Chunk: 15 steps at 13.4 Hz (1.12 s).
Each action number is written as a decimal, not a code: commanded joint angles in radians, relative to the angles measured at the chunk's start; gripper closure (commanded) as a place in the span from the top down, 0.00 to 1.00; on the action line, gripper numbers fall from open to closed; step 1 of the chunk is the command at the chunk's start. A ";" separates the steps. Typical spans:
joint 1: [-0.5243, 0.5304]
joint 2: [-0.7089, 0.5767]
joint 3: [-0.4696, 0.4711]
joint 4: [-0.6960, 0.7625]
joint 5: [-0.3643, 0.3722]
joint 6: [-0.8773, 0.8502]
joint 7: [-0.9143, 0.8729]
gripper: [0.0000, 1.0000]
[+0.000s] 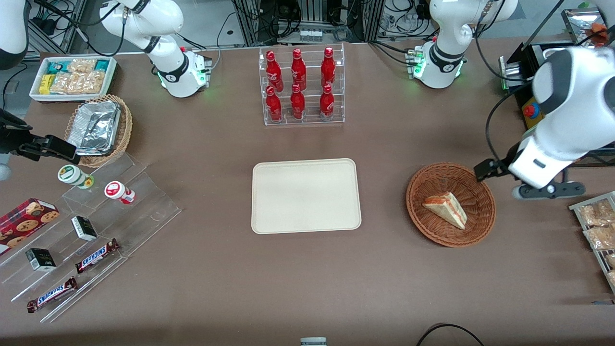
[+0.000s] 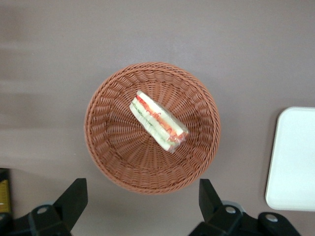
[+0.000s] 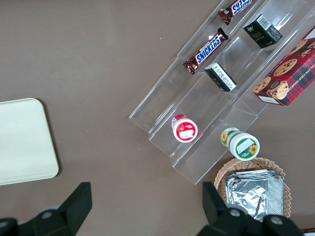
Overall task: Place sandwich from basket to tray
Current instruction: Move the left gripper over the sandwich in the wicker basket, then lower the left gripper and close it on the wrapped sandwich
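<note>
The sandwich (image 1: 447, 208) is a pale bread wedge with red-orange and green filling, lying in the reddish-brown wicker basket (image 1: 423, 185). The left wrist view looks straight down on the sandwich (image 2: 158, 121) and the basket (image 2: 108, 147). The cream tray (image 1: 306, 195) lies flat and bare beside the basket, toward the parked arm's end; one edge of the tray (image 2: 295, 157) shows in the left wrist view. My left gripper (image 1: 487, 169) hangs well above the table at the basket's rim, toward the working arm's end. In the left wrist view the gripper (image 2: 141, 189) is open wide and holds nothing.
A clear rack of red bottles (image 1: 300, 86) stands farther from the front camera than the tray. A wire rack of snack bags (image 1: 598, 230) lies at the working arm's end. Clear steps (image 1: 144, 168) with Snickers bars (image 1: 97, 255), small cups and boxes, plus a tan basket (image 1: 126, 129) of foil containers, lie toward the parked arm's end.
</note>
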 commanded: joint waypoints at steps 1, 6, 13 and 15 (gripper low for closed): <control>-0.005 -0.020 -0.002 -0.130 0.002 0.160 -0.139 1.00; -0.020 0.015 -0.003 -0.255 -0.001 0.362 -0.453 1.00; -0.055 0.090 -0.003 -0.321 -0.001 0.506 -0.700 1.00; -0.055 0.103 -0.002 -0.345 -0.001 0.544 -0.702 1.00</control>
